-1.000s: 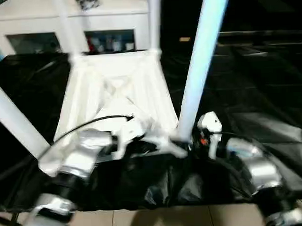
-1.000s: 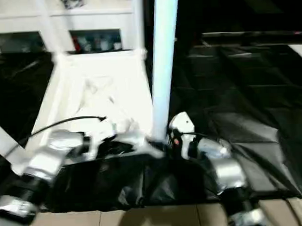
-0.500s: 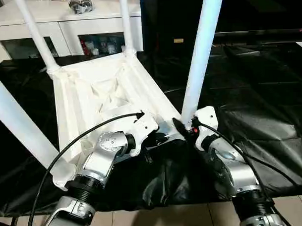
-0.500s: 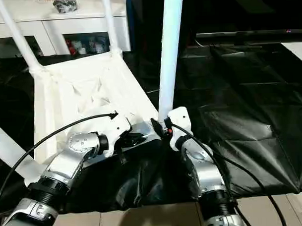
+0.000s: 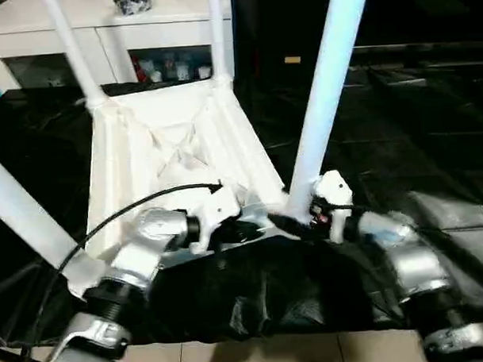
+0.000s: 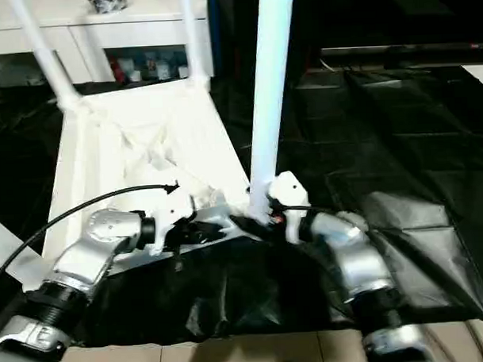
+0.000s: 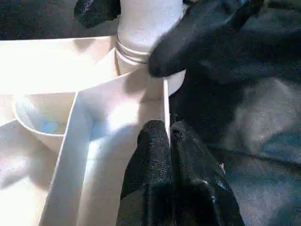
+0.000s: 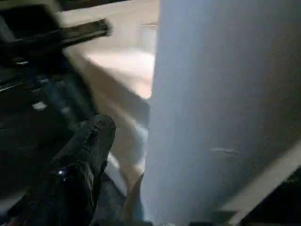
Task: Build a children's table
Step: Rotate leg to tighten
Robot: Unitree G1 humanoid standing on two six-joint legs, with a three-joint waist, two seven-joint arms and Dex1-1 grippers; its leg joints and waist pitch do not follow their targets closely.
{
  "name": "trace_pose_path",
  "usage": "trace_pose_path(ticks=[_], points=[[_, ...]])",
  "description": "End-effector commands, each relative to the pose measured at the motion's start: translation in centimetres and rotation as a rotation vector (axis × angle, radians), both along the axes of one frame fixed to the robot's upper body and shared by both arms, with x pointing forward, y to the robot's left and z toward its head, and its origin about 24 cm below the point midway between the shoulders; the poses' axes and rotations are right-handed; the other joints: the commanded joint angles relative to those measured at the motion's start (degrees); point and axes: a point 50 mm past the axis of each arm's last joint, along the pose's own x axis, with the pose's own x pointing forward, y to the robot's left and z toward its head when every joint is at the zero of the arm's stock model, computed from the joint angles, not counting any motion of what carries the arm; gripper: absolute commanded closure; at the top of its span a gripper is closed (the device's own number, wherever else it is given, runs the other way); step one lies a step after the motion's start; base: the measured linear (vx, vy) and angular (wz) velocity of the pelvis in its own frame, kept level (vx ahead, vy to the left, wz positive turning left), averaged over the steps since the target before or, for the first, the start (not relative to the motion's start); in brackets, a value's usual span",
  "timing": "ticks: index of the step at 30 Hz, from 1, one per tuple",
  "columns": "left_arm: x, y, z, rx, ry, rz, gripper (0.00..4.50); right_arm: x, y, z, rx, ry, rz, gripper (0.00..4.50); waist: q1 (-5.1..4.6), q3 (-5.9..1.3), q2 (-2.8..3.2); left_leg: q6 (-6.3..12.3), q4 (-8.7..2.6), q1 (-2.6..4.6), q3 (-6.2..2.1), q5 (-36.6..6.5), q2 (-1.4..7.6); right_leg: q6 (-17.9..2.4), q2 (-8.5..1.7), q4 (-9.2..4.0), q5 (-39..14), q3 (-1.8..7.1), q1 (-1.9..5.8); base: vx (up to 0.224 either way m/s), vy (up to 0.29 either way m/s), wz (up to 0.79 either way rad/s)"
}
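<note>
Black plastic sheeting (image 5: 431, 142) covers the worktop, and a white cabinet with glass doors (image 5: 141, 41) stands behind it.

From the left eye, the white plastic rectangular tabletop (image 5: 173, 144) lies upside down on the sheeting, ribbed underside up. Four long white tubular legs rise from its corner sockets: two far ones (image 5: 72, 52) (image 5: 217, 35), a near one on the left (image 5: 24, 216), and the near right leg (image 5: 322, 91). The left tool (image 5: 255, 223) reaches across the tabletop's near edge. The right tool (image 5: 295, 224) sits at the foot of the near right leg.

The right eye shows the same layout, with the near right leg (image 6: 269, 100) upright in its socket and both silver forearms converging on that corner.

At the left wrist, the left tool (image 7: 170, 136) has its two black fingers (image 7: 153, 160) pressed together on the thin upright edge wall of the tabletop (image 7: 94, 141), just beside the socket holding the leg (image 7: 146, 23). The right tool's black fingers (image 7: 188, 37) flank that leg's base, jaws spread.

At the right wrist, one black finger (image 8: 89, 146) stands just beside the leg (image 8: 221, 108); whether it touches cannot be told.
</note>
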Motion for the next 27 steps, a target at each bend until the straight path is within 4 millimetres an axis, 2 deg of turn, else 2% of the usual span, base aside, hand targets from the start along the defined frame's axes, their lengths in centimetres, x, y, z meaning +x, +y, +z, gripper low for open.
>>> trace_pose_path(ticks=[1, 3, 4, 7, 8, 11, 12, 13, 16, 22, 23, 24, 25, 26, 27], points=[[-0.1, -0.1, 0.5, -0.016, -0.009, -0.071, 4.5, -0.8, 0.4, 0.0, -0.001, 0.068, 0.163, 0.89, 0.06, -3.33, -0.63, 5.92, -3.52, 0.45, 0.78, -11.6, 0.36, -16.7, -0.81, -3.46, -2.2, 0.47, 3.09, 0.0, 0.0, 0.0], [-0.1, 0.1, 0.5, -0.016, -0.003, -0.083, 4.5, -1.2, 0.4, -0.1, -0.01, 0.093, 0.22, 0.89, 0.43, -3.18, -0.72, 5.85, -3.55, 0.46, 0.87, -12.1, 0.54, -16.5, -0.91, -3.51, -4.1, 0.52, 2.95, 0.0, 0.0, 0.0], [0.0, 0.1, 0.6, -0.016, -0.002, -0.085, 4.5, -1.3, 0.4, -0.1, -0.012, 0.099, 0.233, 1.14, 0.43, -3.18, -0.72, 5.85, -3.55, 0.46, 0.87, -12.1, 0.54, -16.5, -0.91, -3.51, -4.1, 0.52, 2.95, 0.0, 0.0, 0.0], [0.0, 0.3, 0.7, -0.014, 0.008, -0.106, 4.5, -1.6, 0.4, -0.2, -0.023, 0.141, 0.304, 1.21, 0.87, -2.95, -0.91, 5.03, -3.74, 0.51, 0.88, -12.9, 0.64, -15.8, -1.07, -3.73, -7.1, 0.64, 2.74, 0.0, 0.0, 0.0], [0.1, 0.4, 0.7, -0.011, 0.009, -0.11, 4.5, -1.6, 0.4, -0.2, -0.025, 0.149, 0.315, 1.47, 1.01, -2.99, -0.89, 4.78, -3.71, 0.58, 0.89, -13.2, 0.55, -15.6, -1.05, -3.76, -7.9, 0.66, 2.74, 0.0, 0.0, 0.0], [0.1, 0.5, 0.7, -0.003, 0.014, -0.126, 4.5, -1.7, 0.4, -0.3, -0.03, 0.172, 0.342, 1.56, 1.14, -2.97, -0.96, 4.3, -3.75, 0.52, 0.85, -12.7, 0.53, -15.2, -1.12, -3.76, -8.3, 0.72, 2.7, 0.0, 0.0, 0.0], [0.1, 0.5, 0.7, -0.003, 0.015, -0.129, 4.5, -1.7, 0.4, -0.3, -0.035, 0.176, 0.348, 1.73, 1.17, -3.0, -1.03, 4.26, -3.74, 0.5, 0.84, -12.5, 0.51, -15.1, -1.1, -3.72, -8.1, 0.71, 2.75, 0.0, 0.0, 0.0], [0.2, 0.5, 0.7, -0.004, 0.016, -0.131, 4.5, -1.6, 0.4, -0.6, -0.055, 0.178, 0.34, 1.73, 1.21, -3.02, -0.88, 4.28, -3.73, 0.52, 0.83, -12.3, 0.53, -15.1, -1.12, -3.69, -7.8, 0.7, 2.71, 0.0, 0.0, 0.0], [0.2, 0.4, 0.7, -0.006, 0.018, -0.133, 4.5, -1.5, 0.4, -0.8, -0.062, 0.18, 0.331, 1.87, 1.12, -3.0, -0.94, 4.09, -3.73, 0.46, 0.83, -12.2, 0.46, -15.2, -1.11, -3.71, -7.7, 0.69, 2.74, 0.0, 0.0, 0.0], [0.5, 0.3, 0.6, -0.014, 0.005, -0.086, 4.5, -1.6, 0.8, -0.8, -0.01, 0.18, 0.285, 2.32, 1.14, -2.94, -0.89, 3.71, -3.87, 0.46, 0.79, -13.0, 0.5, -14.8, -1.13, -3.86, -9.1, 0.69, 2.71, 0.0, 0.0, 0.0], [0.6, 0.3, 0.6, -0.015, 0.005, -0.08, 4.5, -1.6, 0.8, -0.9, -0.005, 0.179, 0.281, 2.38, 1.15, -2.85, -0.93, 3.47, -3.99, 0.42, 0.74, -13.5, 0.49, -14.4, -1.16, -3.97, -10.2, 0.68, 2.72, 0.0, 0.0, 0.0], [0.9, 0.1, 0.6, -0.015, -0.017, -0.028, 4.5, -1.6, 1.0, -1.3, 0.001, 0.187, 0.228, 2.43, 1.16, -2.86, -0.63, 3.26, -4.05, 0.5, 0.7, -14.0, 0.48, -14.3, -1.15, -4.02, -10.9, 0.68, 2.7, 0.0, 0.0, 0.0], [1.1, -0.2, 0.6, -0.029, -0.024, 0.014, 4.5, -1.6, 1.3, -1.7, -0.009, 0.18, 0.169, 2.46, 1.08, -2.69, -0.76, 2.75, -4.16, 0.72, 0.75, -15.4, 0.51, -13.8, -1.16, -4.34, -12.8, 0.77, 2.43, 0.0, 0.0, 0.0], [1.2, -0.5, 0.6, -0.039, -0.029, 0.041, 4.5, -1.5, 1.5, -2.0, -0.019, 0.173, 0.13, 2.48, 0.98, -2.55, -0.82, 2.29, -4.29, 0.66, 0.69, -16.1, 0.49, -13.3, -1.17, -4.47, -14.2, 0.81, 2.43, 0.0, 0.0, 0.0], [1.3, -0.8, 0.5, -0.046, -0.037, 0.068, 4.5, -1.4, 1.8, -2.4, -0.015, 0.174, 0.066, 2.48, 0.82, -2.42, -0.79, 1.19, -4.47, 0.96, 0.56, -18.8, 0.32, -11.6, -1.25, -4.98, -19.8, 0.78, 2.25, 0.0, 0.0, 0.0]])
